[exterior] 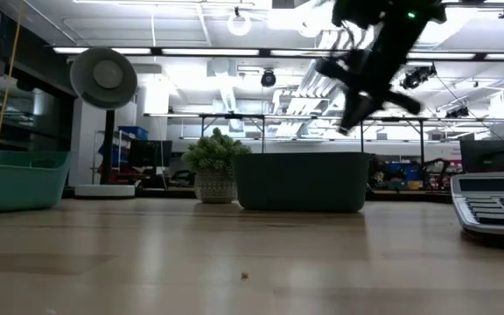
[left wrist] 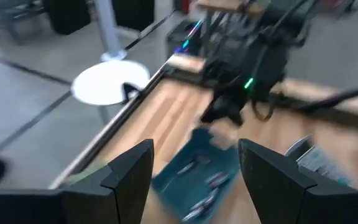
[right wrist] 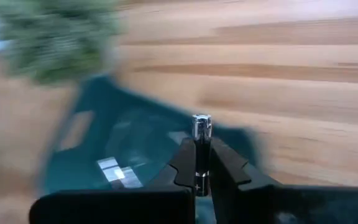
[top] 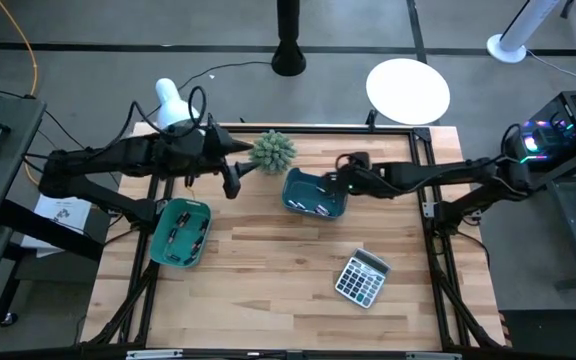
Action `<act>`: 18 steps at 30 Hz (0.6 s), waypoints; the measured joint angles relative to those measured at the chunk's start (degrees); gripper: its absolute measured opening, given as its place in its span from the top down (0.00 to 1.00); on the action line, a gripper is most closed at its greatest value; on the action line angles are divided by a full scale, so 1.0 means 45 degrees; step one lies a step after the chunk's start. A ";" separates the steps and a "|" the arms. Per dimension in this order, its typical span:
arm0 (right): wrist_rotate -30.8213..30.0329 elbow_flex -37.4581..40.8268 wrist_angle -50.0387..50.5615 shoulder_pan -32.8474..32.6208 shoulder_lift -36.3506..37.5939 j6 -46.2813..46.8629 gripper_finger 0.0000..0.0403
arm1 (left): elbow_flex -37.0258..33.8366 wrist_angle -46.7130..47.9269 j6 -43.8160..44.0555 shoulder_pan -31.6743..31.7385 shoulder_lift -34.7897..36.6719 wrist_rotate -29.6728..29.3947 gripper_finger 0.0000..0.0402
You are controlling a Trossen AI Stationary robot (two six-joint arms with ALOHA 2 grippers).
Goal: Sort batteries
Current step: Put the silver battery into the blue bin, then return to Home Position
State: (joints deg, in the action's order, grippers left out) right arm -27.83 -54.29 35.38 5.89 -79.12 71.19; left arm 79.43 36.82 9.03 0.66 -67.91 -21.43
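Note:
My right gripper [top: 342, 180] is shut on one battery [right wrist: 201, 134] with a dark body and a silvery end. It hangs above the dark teal tray [top: 315, 195], which holds several batteries [left wrist: 201, 186]. It also shows above that tray in the low view [exterior: 354, 109]. My left gripper [left wrist: 194, 155] is open and empty, in the air between the two trays [top: 238, 170]. The light teal tray [top: 181, 232] at the left holds several more batteries [top: 183, 235]. My right gripper pinches the battery's dark body [right wrist: 200, 163] between its two fingers. The battery lies along the fingers, and its silvery end [right wrist: 201, 124] sticks out past their tips. The fingers come from the table's right, slanting down. The battery is lifted clear above the dark tray.
A small potted plant [top: 272, 152] stands just beyond the dark tray, between the two grippers. A grey calculator [top: 362, 277] lies toward the near right. Bare wood lies between the trays and along the near edge.

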 joint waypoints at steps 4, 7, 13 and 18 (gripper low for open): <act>0.1569 -0.0173 -0.2587 -0.0010 -0.0508 -0.1638 0.97 | -0.1878 -0.2640 0.0925 -0.0330 0.0586 0.0747 0.43; 0.2503 -0.0174 -0.3388 -0.0024 -0.0835 -0.1881 0.91 | -0.3872 -0.4819 0.2081 -0.0802 0.1306 0.0931 0.43; 0.3917 -0.0178 -0.3201 0.0036 -0.0916 -0.1947 0.70 | -0.7734 -0.8657 0.4457 -0.1797 0.3036 0.0315 0.43; 0.5605 -0.0178 -0.3177 0.0013 -0.0723 -0.3016 0.55 | -1.0082 -1.0123 0.5190 -0.2629 0.4934 -0.1038 0.43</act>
State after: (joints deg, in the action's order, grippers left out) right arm -2.60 -55.09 21.09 5.95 -82.37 57.62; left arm 34.06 -8.73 32.38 -11.17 -45.70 -26.11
